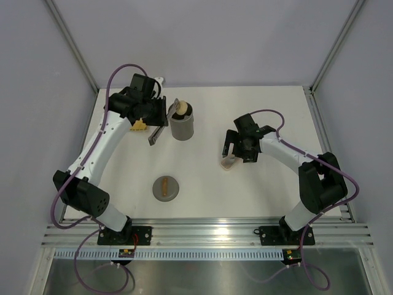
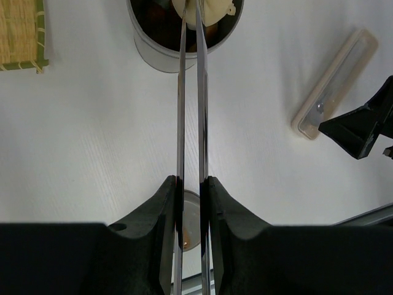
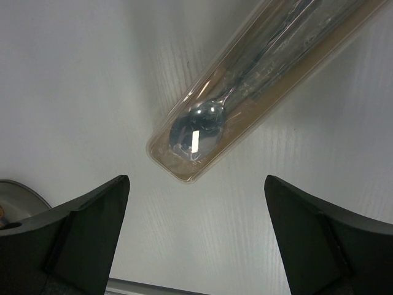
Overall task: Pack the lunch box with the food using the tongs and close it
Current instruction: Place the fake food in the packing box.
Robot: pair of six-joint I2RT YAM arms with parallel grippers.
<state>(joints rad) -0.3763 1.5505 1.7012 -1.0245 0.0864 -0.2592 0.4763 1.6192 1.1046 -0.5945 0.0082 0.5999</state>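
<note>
My left gripper (image 2: pixel 191 181) is shut on the tongs (image 2: pixel 181 98), squeezing the two silver arms almost parallel. The tong tips reach over the open mouth of the grey lunch box (image 2: pixel 161 56) and pinch a white piece of food (image 2: pixel 212 8) at its rim. Darker orange food (image 2: pixel 212 34) lies inside. From above, the lunch box (image 1: pixel 182 127) stands at centre left with the left gripper (image 1: pixel 153 126) just to its left. My right gripper (image 3: pixel 196 184) stands open and empty, low over the table at centre right (image 1: pixel 230 150).
A clear cutlery case (image 3: pixel 258 86) holding a spoon lies just beyond the right fingers (image 1: pixel 229 163). The round grey lid (image 1: pixel 166 187) with its brown handle rests near the front. A yellow woven mat (image 2: pixel 21 34) lies left of the lunch box.
</note>
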